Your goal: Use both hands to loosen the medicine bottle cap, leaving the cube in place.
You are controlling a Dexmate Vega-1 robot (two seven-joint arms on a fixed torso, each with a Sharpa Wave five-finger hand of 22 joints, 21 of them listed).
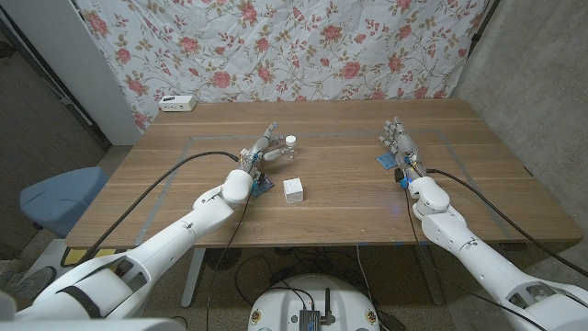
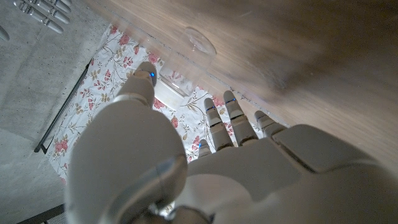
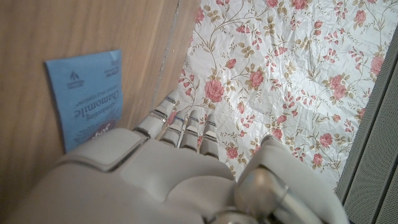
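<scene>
Now the left hand [image 1: 260, 152], fingers apart, reaches for the medicine bottle [image 1: 290, 143] at its three o'clock; close squarely without nudging the cube [image 1: 294, 189]. The right hand [image 1: 399, 142], fingers spread, waits apart.

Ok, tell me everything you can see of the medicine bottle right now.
The bottle is small, with a clear-looking body and a white cap, standing upright on the table, beyond the white cube. The left hand is right beside it, fingers open toward it; whether they touch it cannot be told. In the left wrist view it shows as a see-through shape just past the fingertips. The cap looks still on.
</scene>
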